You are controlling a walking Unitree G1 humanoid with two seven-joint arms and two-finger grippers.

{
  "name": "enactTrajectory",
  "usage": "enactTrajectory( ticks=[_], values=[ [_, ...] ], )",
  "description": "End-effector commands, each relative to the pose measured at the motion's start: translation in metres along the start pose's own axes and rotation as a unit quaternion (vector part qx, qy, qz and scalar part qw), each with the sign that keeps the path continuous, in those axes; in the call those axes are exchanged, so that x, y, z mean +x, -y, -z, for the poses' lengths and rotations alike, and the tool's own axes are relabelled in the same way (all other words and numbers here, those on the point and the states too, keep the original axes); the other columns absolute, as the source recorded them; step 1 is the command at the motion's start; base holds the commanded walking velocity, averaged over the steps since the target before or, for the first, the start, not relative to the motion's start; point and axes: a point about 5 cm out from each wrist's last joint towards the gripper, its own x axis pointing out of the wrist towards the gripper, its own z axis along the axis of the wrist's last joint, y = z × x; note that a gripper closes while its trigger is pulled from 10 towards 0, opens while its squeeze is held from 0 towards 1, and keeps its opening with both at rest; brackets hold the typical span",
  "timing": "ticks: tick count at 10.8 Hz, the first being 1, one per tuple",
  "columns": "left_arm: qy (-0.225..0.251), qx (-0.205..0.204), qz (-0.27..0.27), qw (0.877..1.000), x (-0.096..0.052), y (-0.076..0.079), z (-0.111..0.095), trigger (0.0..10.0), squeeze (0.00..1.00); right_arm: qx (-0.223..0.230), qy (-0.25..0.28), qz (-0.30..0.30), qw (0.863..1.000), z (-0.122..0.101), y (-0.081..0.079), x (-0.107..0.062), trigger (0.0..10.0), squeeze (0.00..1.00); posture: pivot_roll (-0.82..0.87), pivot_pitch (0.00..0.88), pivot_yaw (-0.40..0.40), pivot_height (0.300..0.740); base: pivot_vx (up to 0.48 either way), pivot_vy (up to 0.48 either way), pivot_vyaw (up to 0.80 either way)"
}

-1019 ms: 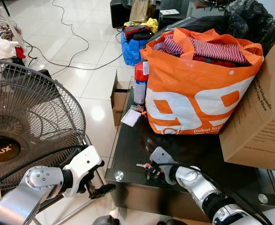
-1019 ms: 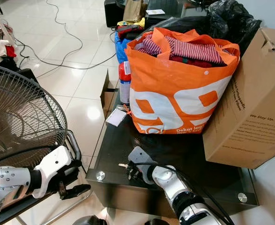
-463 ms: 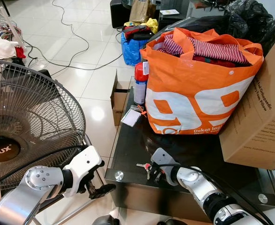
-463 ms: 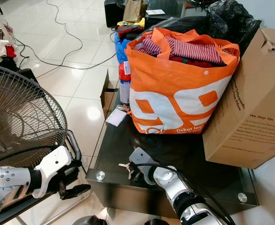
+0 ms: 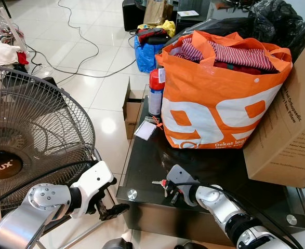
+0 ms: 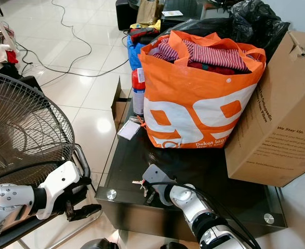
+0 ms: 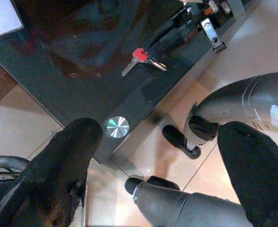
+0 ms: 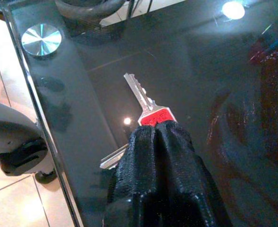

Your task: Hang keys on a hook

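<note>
While my right gripper [image 8: 158,135] is pinching the red-headed keys [image 8: 146,106] at the near-left corner of the black glass surface [image 5: 142,161], their blades are pointing away from the fingertips. My left gripper [image 5: 113,210] is hanging open off the edge. The orange bag [image 5: 220,104] is reading "Dekat".

My fingertips [image 8: 157,156]: rough matt black rubber. Keys [image 8: 146,106]: shiny metal w/ red plastic head. Table [image 8: 252,71]: glossy dark glass, chrome stud [image 8: 41,39]. Orange bag [image 5: 214,111]: glossy woven plastic. Box [image 5: 292,140]: matt cardboard.
</note>
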Motion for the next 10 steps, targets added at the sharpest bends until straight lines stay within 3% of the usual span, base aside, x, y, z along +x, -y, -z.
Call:
enactTrajectory(
  ticks=[1, 2, 3, 4, 5, 6, 7, 8, 10],
  values=[
    [0.000, 0.011, 0.002, 1.000, -0.0017, -0.0001, -0.0045, 10.0, 0.00, 0.001, -0.009, 0.000, 1.000, 0.0055, -0.0006, -0.0014, 2.6, 0.00, 0.07, 0.025, 0.018, 0.740, 0.000, 0.000, 0.00],
    [-0.001, 0.011, 0.003, 1.000, -0.0020, -0.0004, -0.0045, 10.0, 0.00, 0.006, -0.004, 0.005, 1.000, 0.0055, 0.0016, -0.0028, 1.4, 0.00, 0.07, 0.025, 0.019, 0.740, 0.000, 0.000, 0.00],
    [-0.002, 0.011, 0.002, 1.000, -0.0019, -0.0007, -0.0042, 10.0, 0.00, 0.018, 0.001, 0.010, 1.000, 0.0054, 0.0031, -0.0036, 1.5, 0.00, 0.07, 0.026, 0.021, 0.740, 0.000, 0.000, 0.00],
    [-0.002, 0.012, 0.003, 1.000, -0.0015, -0.0010, -0.0044, 10.0, 0.00, 0.014, -0.003, 0.012, 1.000, 0.0069, 0.0031, -0.0040, 10.0, 0.00, 0.07, 0.026, 0.023, 0.740, 0.000, 0.000, 0.00],
    [-0.002, 0.012, 0.002, 1.000, -0.0010, -0.0012, -0.0046, 10.0, 0.00, 0.015, -0.004, 0.013, 1.000, 0.0069, 0.0030, -0.0038, 10.0, 0.19, 0.07, 0.026, 0.023, 0.740, 0.000, 0.000, 0.00],
    [-0.002, 0.012, 0.002, 1.000, -0.0008, -0.0013, -0.0048, 10.0, 0.00, 0.013, -0.006, 0.014, 1.000, 0.0071, 0.0028, -0.0036, 10.0, 1.00, 0.07, 0.026, 0.023, 0.740, 0.000, 0.000, 0.00],
    [-0.002, 0.012, 0.002, 1.000, -0.0004, -0.0015, -0.0053, 10.0, 0.00, 0.006, -0.011, 0.019, 1.000, 0.0075, 0.0025, -0.0029, 10.0, 0.92, 0.07, 0.025, 0.024, 0.740, 0.000, 0.000, 0.00],
    [-0.001, 0.012, 0.002, 1.000, 0.0001, -0.0013, -0.0054, 10.0, 0.00, 0.001, -0.014, 0.019, 1.000, 0.0079, 0.0027, -0.0029, 10.0, 0.00, 0.07, 0.024, 0.024, 0.740, 0.000, 0.000, 0.00],
    [-0.001, 0.013, 0.002, 1.000, 0.0001, -0.0015, -0.0058, 10.0, 0.00, -0.003, -0.017, 0.021, 1.000, 0.0079, 0.0037, -0.0029, 10.0, 0.00, 0.07, 0.022, 0.022, 0.740, 0.000, 0.000, 0.00]
  ],
)
